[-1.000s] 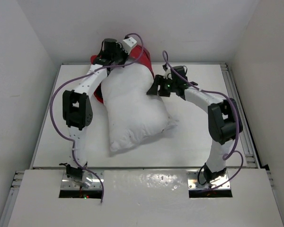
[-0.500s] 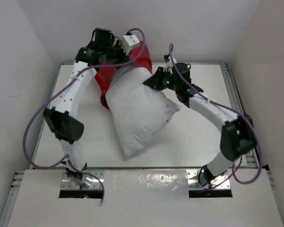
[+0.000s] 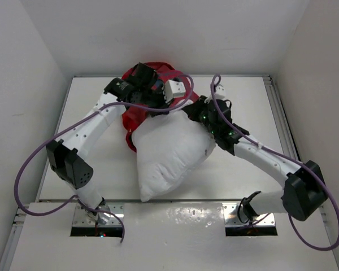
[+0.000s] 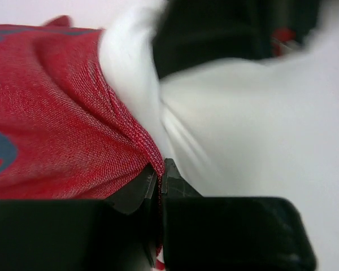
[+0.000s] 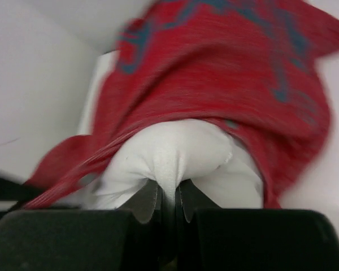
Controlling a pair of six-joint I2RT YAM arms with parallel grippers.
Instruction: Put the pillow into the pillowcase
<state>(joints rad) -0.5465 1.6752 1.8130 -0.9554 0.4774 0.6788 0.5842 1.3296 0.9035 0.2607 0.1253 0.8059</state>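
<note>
Barely begun: left fingers (image 4: 133, 195) pinched the hem of the bright red printed fabric pillowcase (image 4: 56, 113), right fingers (image 5: 144, 203) a corner of the plump white soft pillow (image 5: 175, 152). Only that upper-centre end sat inside; the rest lay mid-frame on the table (image 3: 231, 180).

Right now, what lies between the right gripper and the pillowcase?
The pillow: the right gripper pinches its white end, with the pillowcase draped over it beyond. The right wrist view shows this.

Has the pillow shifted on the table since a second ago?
Yes. The pillow has slid toward the near edge of the table, and its near corner now reaches that edge.
</note>
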